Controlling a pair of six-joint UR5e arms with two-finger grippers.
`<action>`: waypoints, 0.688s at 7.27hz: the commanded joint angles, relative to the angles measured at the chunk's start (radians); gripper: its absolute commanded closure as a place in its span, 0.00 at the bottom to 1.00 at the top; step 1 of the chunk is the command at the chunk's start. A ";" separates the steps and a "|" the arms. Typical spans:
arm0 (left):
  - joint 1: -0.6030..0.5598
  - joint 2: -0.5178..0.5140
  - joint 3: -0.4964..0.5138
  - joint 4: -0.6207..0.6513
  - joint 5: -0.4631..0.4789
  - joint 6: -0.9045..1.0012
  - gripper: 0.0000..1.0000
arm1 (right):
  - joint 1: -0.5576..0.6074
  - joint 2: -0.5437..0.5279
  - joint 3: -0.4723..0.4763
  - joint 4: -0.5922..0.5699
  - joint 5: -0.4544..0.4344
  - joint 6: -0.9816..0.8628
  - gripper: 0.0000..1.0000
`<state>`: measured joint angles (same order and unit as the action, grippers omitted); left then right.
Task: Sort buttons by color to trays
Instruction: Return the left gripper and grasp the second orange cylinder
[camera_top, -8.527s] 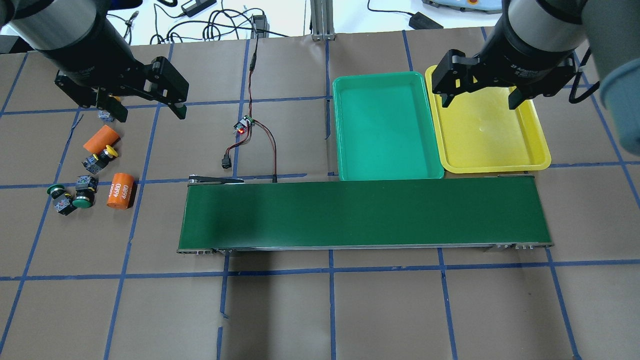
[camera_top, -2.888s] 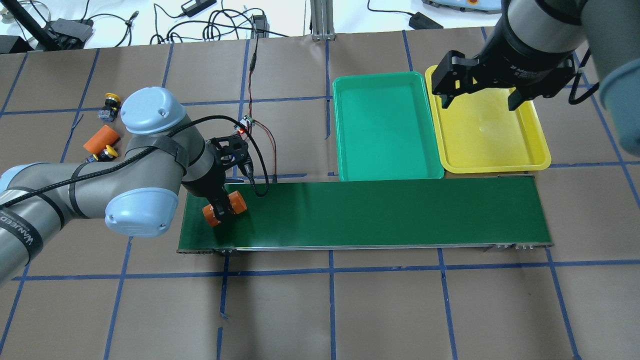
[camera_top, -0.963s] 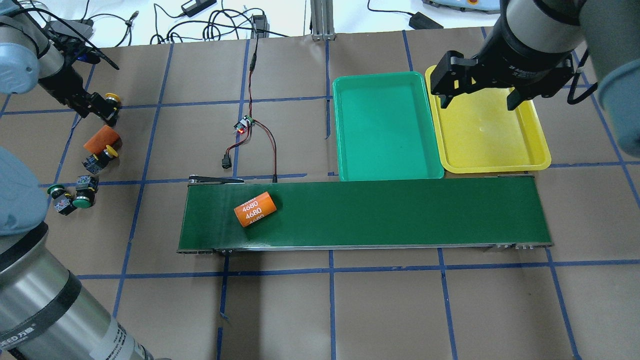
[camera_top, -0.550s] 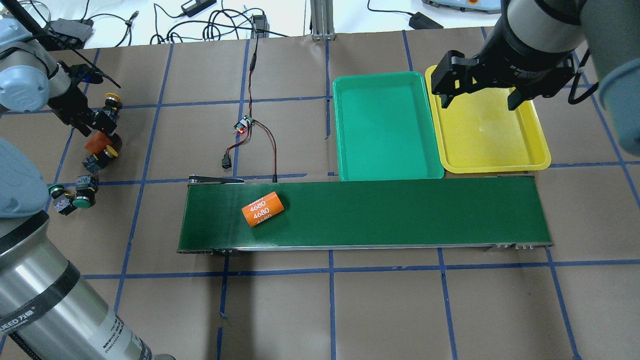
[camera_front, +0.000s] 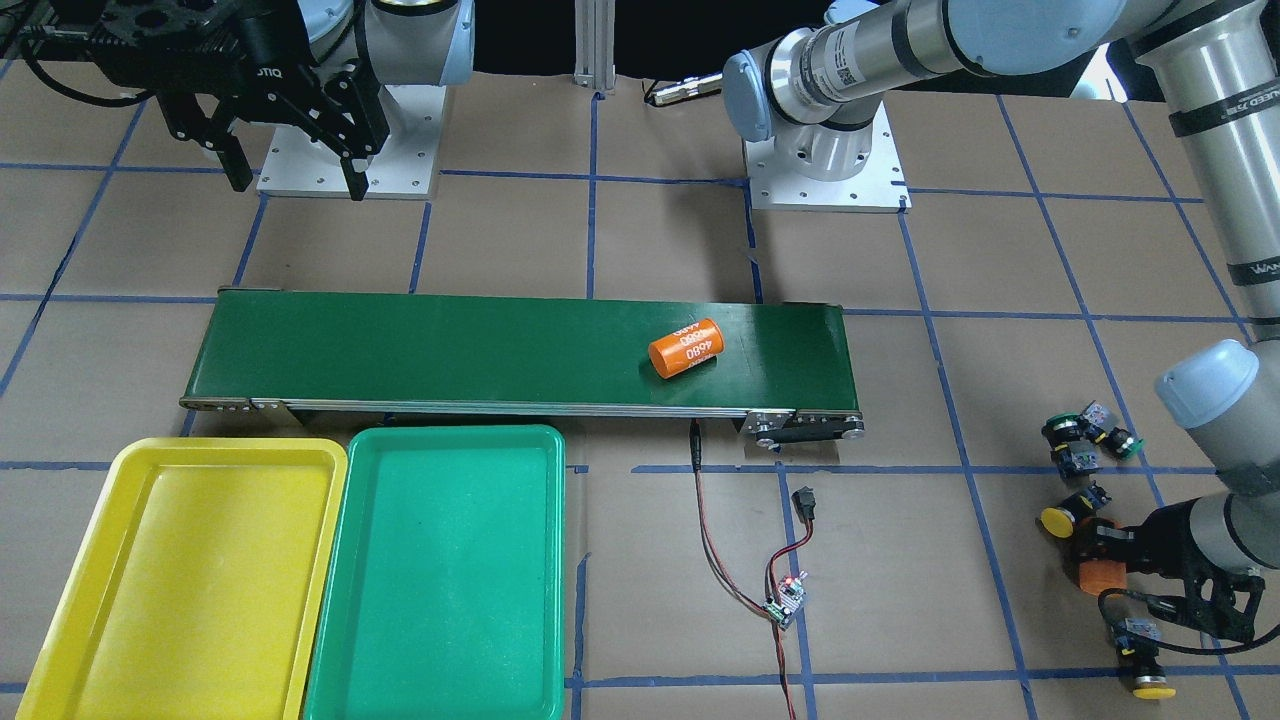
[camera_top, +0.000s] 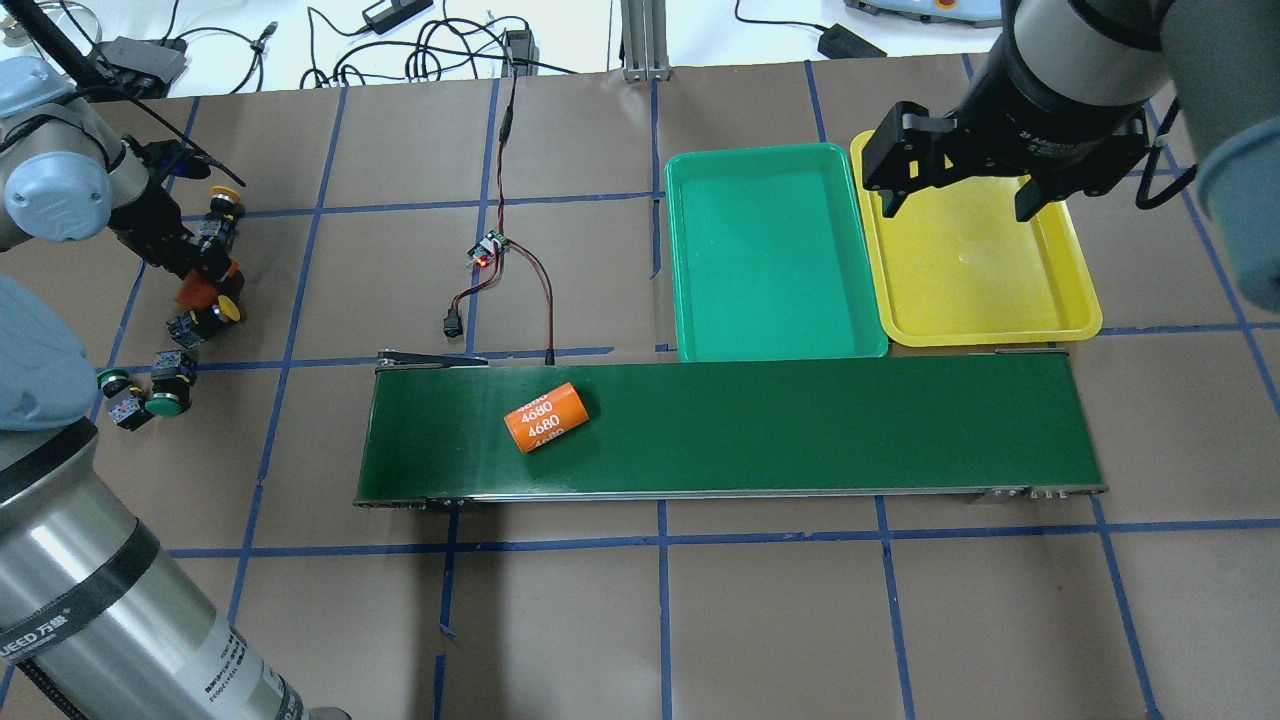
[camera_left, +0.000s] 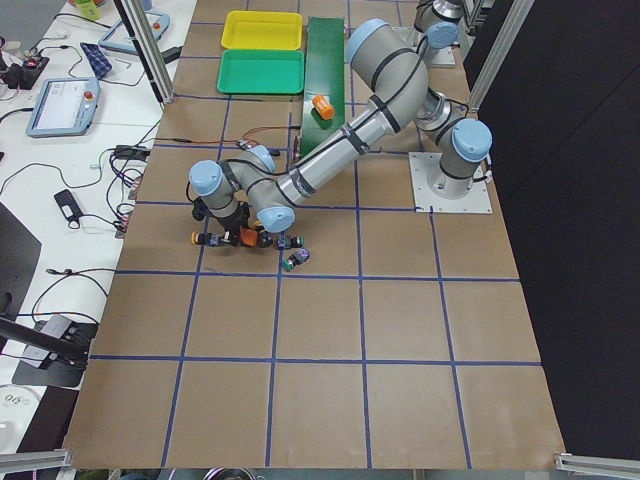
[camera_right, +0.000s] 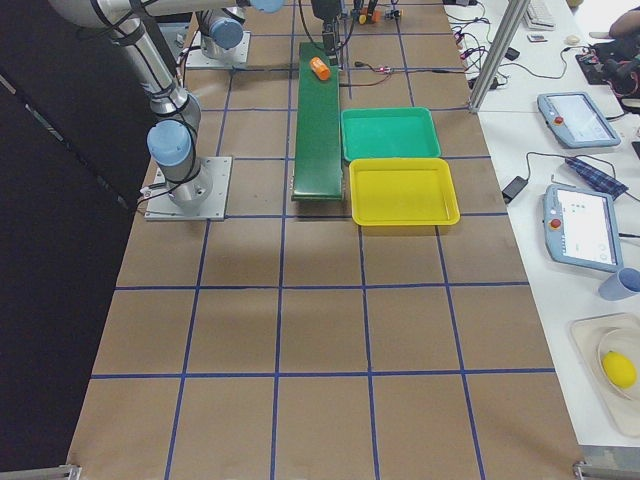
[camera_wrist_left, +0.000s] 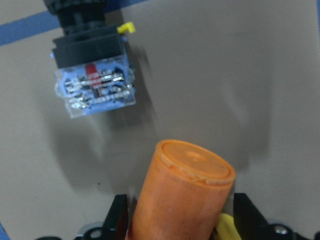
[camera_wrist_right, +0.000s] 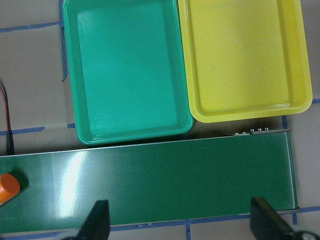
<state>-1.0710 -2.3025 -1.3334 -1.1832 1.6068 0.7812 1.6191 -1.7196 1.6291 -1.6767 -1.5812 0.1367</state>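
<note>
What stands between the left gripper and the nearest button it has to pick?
An orange cylinder sits between the fingers of the left gripper, nearly filling the gap. The nearest button lies on the paper beyond it, close against both.

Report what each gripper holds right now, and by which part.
The right gripper is open and empty. The left gripper straddles the orange cylinder that lies off the belt, one finger on each curved side. It is not clamped yet.
</note>
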 joint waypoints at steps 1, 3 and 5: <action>-0.018 0.064 -0.007 -0.030 -0.001 0.001 0.99 | 0.002 0.000 0.000 0.000 0.001 0.000 0.00; -0.096 0.231 -0.068 -0.247 -0.002 0.228 1.00 | -0.001 0.000 0.000 0.000 0.001 0.000 0.00; -0.231 0.377 -0.246 -0.253 -0.017 0.363 1.00 | 0.002 0.000 0.000 0.000 0.001 0.000 0.00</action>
<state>-1.2228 -2.0187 -1.4755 -1.4175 1.6011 1.0654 1.6192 -1.7196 1.6291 -1.6766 -1.5807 0.1366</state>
